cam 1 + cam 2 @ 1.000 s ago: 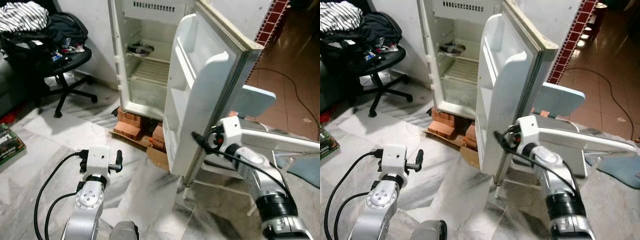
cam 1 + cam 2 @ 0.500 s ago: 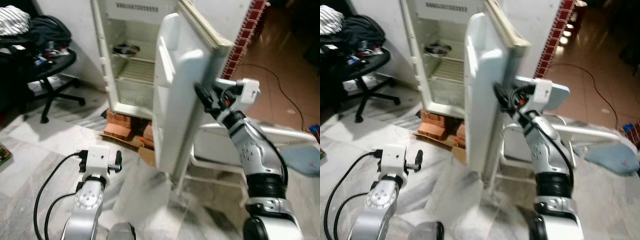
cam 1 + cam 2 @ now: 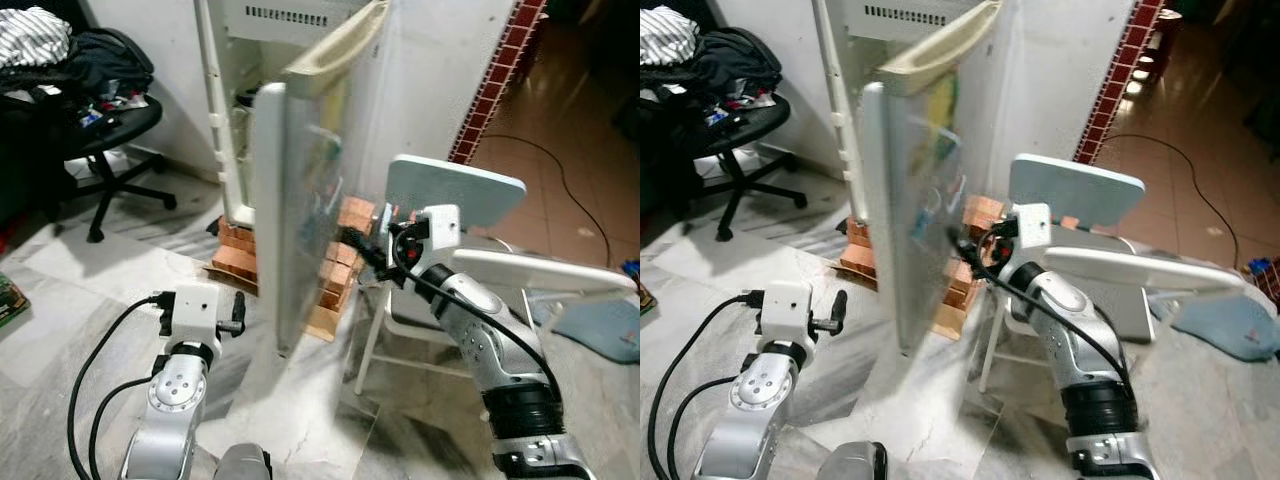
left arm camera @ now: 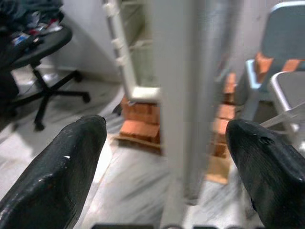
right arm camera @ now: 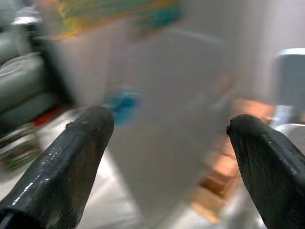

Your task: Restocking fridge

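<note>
The white fridge (image 3: pixel 232 70) stands on red bricks (image 3: pixel 240 262). Its door (image 3: pixel 290 200) is blurred, stands half shut and is seen nearly edge-on, with coloured stickers on its outer face (image 5: pixel 143 86). My right gripper (image 3: pixel 352 245) is at that outer face, at mid height. In the right wrist view its fingers (image 5: pixel 81 152) are spread open with nothing between them. My left gripper (image 4: pixel 167 125) hangs low in front of the fridge, open and empty, pointing at the door's edge.
A black office chair (image 3: pixel 95 130) piled with clothes stands at the left. A pale blue and white plastic chair (image 3: pixel 455 185) is right behind my right arm. A red tiled column (image 3: pixel 495 80) and a floor cable (image 3: pixel 560 170) lie to the right.
The fridge door has swung from wide open to about half shut, with my right gripper following along its outer face. The camera has shifted. My left arm has stayed put.
</note>
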### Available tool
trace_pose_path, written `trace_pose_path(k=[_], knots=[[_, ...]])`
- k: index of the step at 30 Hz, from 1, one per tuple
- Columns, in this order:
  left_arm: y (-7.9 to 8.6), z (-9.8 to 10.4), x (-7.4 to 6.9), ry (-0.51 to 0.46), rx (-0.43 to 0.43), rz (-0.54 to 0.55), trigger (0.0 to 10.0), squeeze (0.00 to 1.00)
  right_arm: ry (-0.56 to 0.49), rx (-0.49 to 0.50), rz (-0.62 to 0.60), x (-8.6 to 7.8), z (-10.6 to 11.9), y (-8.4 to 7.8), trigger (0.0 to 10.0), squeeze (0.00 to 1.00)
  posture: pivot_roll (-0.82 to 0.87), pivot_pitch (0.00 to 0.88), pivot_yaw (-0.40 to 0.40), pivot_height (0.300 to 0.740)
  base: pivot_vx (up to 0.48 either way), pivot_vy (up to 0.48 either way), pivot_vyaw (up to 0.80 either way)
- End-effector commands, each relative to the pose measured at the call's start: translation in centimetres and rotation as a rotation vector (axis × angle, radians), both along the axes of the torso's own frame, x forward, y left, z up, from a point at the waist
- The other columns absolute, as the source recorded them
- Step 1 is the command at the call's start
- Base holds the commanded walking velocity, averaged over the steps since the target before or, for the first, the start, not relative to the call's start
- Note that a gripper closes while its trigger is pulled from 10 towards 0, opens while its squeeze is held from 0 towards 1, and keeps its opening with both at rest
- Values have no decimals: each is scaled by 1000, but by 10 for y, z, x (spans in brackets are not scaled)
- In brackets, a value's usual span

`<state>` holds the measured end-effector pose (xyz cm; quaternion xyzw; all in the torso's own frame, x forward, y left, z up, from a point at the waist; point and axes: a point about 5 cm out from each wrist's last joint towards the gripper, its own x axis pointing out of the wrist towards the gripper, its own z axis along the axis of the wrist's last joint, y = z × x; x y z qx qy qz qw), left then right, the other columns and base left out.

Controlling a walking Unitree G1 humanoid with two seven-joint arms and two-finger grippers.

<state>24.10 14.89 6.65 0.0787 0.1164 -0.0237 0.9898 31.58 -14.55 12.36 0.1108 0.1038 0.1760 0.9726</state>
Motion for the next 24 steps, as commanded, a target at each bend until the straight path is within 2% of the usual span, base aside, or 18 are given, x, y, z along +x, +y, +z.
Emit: trace_pose_path(k=[1, 4, 6, 7, 9, 12, 17, 24], knots=[[-5, 9, 5, -43, -2, -24, 10000, 0, -38, 1, -41, 5, 10, -1, 10000, 0, 127, 0, -19, 740, 0, 0, 0], [-3, 10, 5, -50, 5, -17, 10000, 0, -75, -114, -105, 4, 4, -9, 10000, 0, 130, 0, -20, 740, 0, 0, 0], [4, 12, 4, -68, 13, 19, 10000, 0, -129, -199, -177, -1, -1, -19, 10000, 0, 132, 0, -22, 740, 0, 0, 0], [11, 12, 3, -79, 11, 54, 10000, 0, -133, -212, -224, -9, -9, -25, 10000, 0, 131, 0, -23, 740, 0, 0, 0], [13, 11, 2, -79, 7, 68, 10000, 0, -123, -207, -242, -13, -13, -28, 10000, 0, 131, 0, -24, 740, 0, 0, 0], [16, 10, -2, -85, -15, 101, 10000, 0, -82, -202, -278, -31, -31, -30, 10000, 0, 122, 0, -20, 740, 0, 0, 0], [12, 3, -8, -60, -34, 100, 10000, 0, -82, -219, -273, -50, -47, -21, 10000, 0, 111, 0, -12, 740, 0, 0, 0], [12, 7, 0, -83, -32, 100, 10000, 0, -104, -182, -270, -50, -43, -13, 10000, 0, 101, 0, -9, 740, 0, 0, 0]])
